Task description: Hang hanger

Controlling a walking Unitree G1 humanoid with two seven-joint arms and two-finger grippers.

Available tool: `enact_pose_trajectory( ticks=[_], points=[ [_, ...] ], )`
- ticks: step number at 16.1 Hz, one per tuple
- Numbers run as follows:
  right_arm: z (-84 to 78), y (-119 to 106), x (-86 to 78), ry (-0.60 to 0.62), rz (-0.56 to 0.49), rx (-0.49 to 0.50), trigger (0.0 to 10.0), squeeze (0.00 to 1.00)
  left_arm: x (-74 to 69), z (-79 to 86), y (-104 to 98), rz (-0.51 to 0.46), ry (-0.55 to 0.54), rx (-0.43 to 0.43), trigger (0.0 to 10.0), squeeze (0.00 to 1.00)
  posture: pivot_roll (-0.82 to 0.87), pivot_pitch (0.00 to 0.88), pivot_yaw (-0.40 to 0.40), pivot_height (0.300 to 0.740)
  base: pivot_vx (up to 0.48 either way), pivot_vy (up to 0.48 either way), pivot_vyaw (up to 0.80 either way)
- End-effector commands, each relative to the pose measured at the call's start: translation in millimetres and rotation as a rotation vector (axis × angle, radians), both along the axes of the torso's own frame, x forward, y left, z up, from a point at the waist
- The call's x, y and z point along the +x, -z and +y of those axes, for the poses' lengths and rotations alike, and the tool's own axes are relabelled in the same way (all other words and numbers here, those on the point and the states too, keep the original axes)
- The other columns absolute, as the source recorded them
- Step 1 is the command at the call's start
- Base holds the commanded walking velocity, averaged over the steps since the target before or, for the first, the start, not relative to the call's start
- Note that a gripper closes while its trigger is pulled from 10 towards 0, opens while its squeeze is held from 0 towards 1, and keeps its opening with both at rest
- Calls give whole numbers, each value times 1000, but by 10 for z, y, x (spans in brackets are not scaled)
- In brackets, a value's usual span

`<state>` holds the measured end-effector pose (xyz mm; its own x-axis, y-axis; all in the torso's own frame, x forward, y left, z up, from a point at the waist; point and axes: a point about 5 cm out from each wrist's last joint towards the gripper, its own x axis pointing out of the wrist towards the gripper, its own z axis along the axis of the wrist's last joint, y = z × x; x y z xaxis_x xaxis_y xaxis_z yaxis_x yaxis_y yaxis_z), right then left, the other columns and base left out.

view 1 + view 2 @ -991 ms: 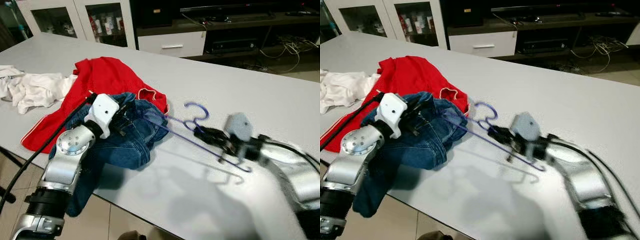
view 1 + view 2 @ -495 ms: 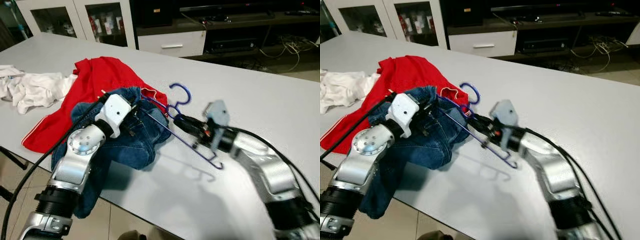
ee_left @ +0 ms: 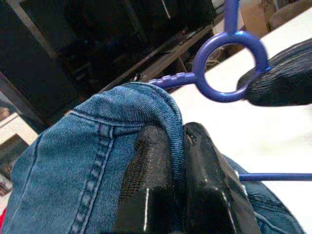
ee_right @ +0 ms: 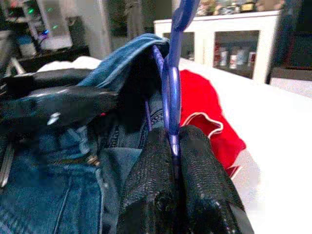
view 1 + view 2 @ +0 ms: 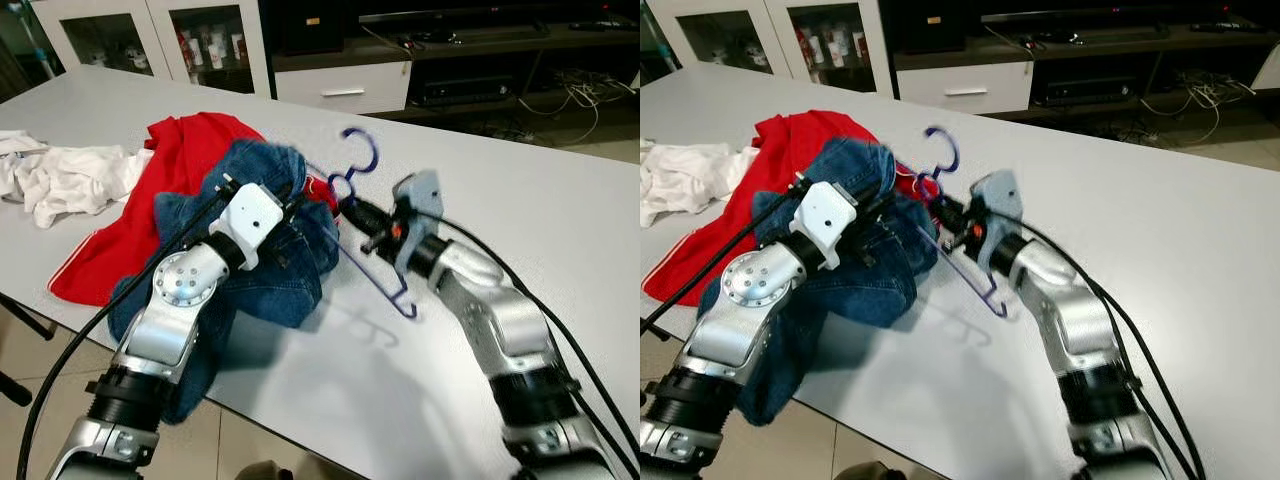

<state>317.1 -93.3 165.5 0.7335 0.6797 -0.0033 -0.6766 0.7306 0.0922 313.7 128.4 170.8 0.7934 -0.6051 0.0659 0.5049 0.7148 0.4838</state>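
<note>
Tabletop point(image 5: 560, 220): hanger point(image 5: 352, 190) in R tool point(image 5: 352, 212)

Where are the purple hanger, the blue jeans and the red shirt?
purple hanger point(image 5: 360, 150): left eye view, on its hook.
blue jeans point(image 5: 268, 285): left eye view, on the bunched denim under the arm.
red shirt point(image 5: 185, 150): left eye view, on its upper part, behind the jeans.

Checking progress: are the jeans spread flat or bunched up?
Bunched up: the jeans hang crumpled above the table, waistband pinched in the left gripper.
</note>
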Motion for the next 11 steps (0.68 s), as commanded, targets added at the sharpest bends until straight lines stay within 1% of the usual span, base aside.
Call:
enact_pose_trajectory(
  ticks=[1, 2, 3, 6, 9, 11],
  points=[
    [20, -130, 70, 35, -40, 40, 10000, 0, -23, -106, -72, -40, 50, 8, 0, 0, -43, 0, 75, 740, 0, 0, 0],
    [43, -160, 114, 62, -47, 66, 10000, 0, -33, -133, -92, -49, 59, -6, 0, 0, -42, 0, 74, 740, 0, 0, 0],
    [49, -172, 129, 73, -51, 71, 10000, 0, -40, -145, -97, -52, 64, -12, 0, 0, -42, 0, 74, 740, 0, 0, 0],
    [69, -290, 262, 155, -53, 157, 10000, 0, -78, -224, -111, -64, 95, -37, 0, 0, -40, 0, 70, 740, 0, 0, 0],
    [98, -338, 305, 170, -52, 185, 10000, 0, -111, -273, -127, -73, 121, -51, 0, 0, -37, 0, 69, 740, 0, 0, 0],
    [91, -382, 376, 225, -57, 214, 10000, 0, -143, -312, -107, -68, 144, -52, 0, 0, -36, 0, 69, 740, 0, 0, 0]
  ],
)
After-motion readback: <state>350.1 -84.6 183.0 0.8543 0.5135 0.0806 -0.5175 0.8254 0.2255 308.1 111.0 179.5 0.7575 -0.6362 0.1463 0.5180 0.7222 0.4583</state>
